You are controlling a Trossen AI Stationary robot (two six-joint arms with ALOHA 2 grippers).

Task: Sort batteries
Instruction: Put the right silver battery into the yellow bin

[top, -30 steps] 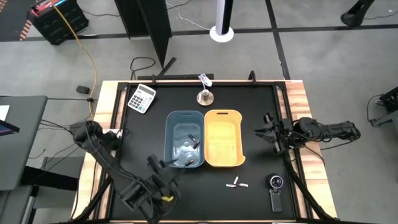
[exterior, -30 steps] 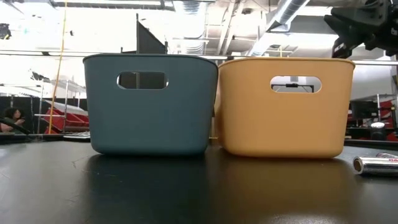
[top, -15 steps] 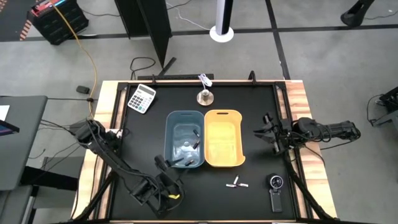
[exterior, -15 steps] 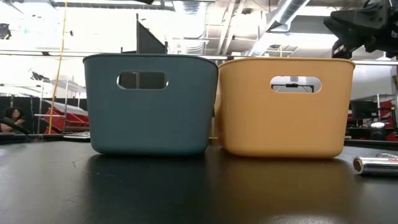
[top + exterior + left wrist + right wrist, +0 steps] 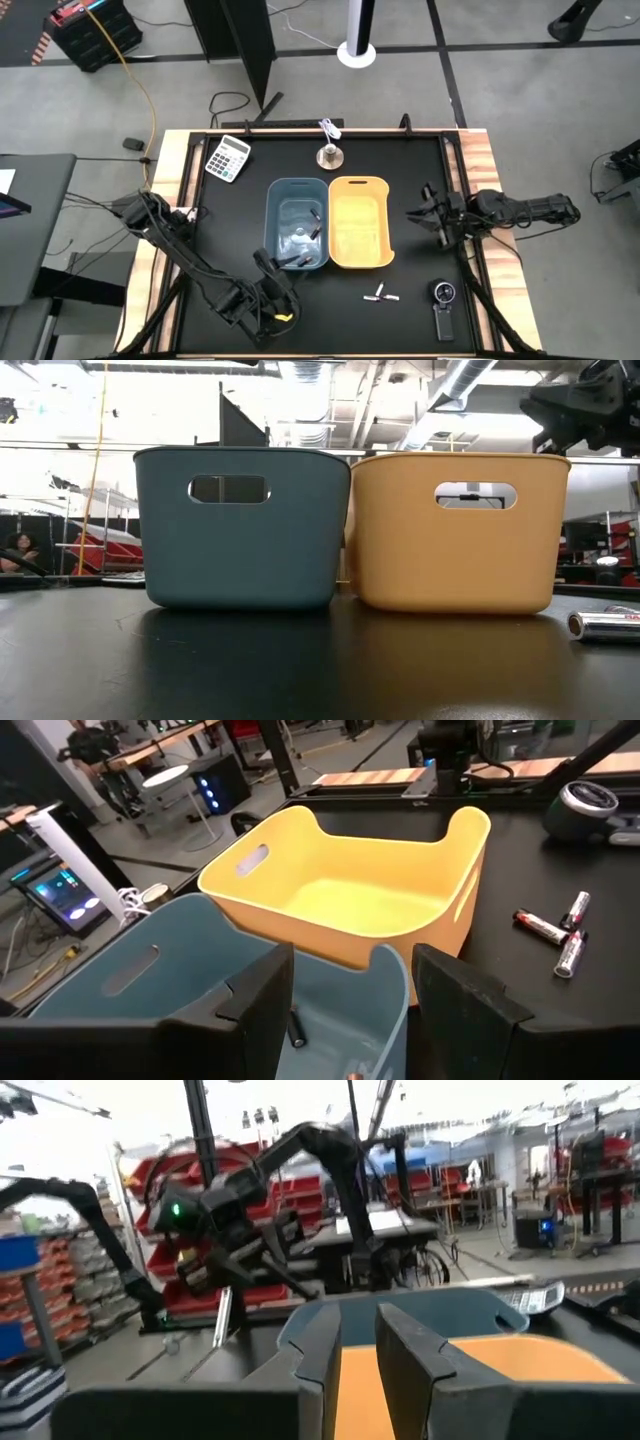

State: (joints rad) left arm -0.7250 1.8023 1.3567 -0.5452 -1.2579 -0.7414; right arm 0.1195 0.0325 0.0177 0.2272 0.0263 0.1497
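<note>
Three small batteries (image 5: 380, 295) lie on the black table near the yellow bin (image 5: 359, 236); in the left wrist view they are all silvery batteries (image 5: 574, 930). Dark batteries (image 5: 311, 225) lie inside the blue bin (image 5: 297, 238). My left gripper (image 5: 262, 268) hangs open and empty at the blue bin's near left corner (image 5: 350, 1010). My right gripper (image 5: 420, 212) hovers right of the yellow bin, its fingers a narrow gap apart (image 5: 358, 1350), holding nothing.
A black round-dialled gadget (image 5: 443, 303) lies near the table's right near corner. A calculator (image 5: 228, 157) and a small bell-like object (image 5: 328, 154) sit by the far edge. The two bins stand side by side mid-table. One silvery battery (image 5: 605, 624) shows in the low view.
My left gripper has moved toward the table's right, closer to the blue bin's near left corner, staying open. The bins and the batteries on the table have kept still, but one in the blue bin has shifted.
</note>
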